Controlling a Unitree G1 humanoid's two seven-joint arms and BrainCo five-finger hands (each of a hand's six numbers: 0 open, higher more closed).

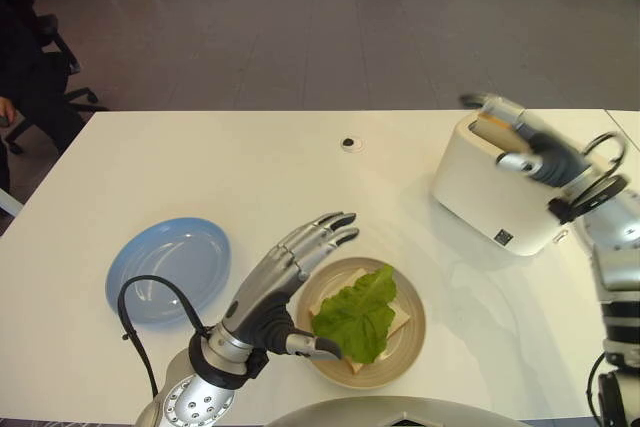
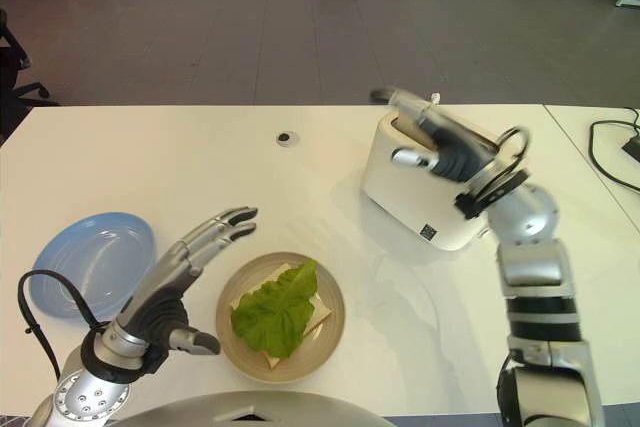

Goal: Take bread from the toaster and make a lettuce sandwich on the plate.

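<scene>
On the white surface (image 1: 250, 177), close to the robot, sits a tan plate (image 1: 412, 332) holding a bread slice (image 1: 401, 319) laid flat, one corner aimed to the right. A lettuce leaf (image 1: 358, 315) lies on top and covers most of the slice. The leaf's long axis runs on a diagonal from its near-left end to a far-right tip that reaches toward the plate's far rim. To the left, apart from the tan plate, a blue plate (image 1: 170, 267) has nothing on it. The left hand (image 1: 270, 292) hangs between the two plates, at the tan plate's left rim. Its fingers (image 1: 325, 232) are stretched out and released, pointing forward and to the right, with the thumb near the leaf's near-left end and holding nothing. A black cable (image 1: 135, 292) loops by that wrist. On the right stands the white toaster (image 2: 400, 197), slot facing up and its long axis slanting from far-left to near-right. A second slice (image 1: 490, 129) stands on edge in the slot, tan top edge showing. The right hand (image 2: 450, 152) is over the toaster's top, right at that slice, but blur hides whether it has hold of it. A small round fitting (image 1: 348, 143) sits mid-surface, well apart from everything.
</scene>
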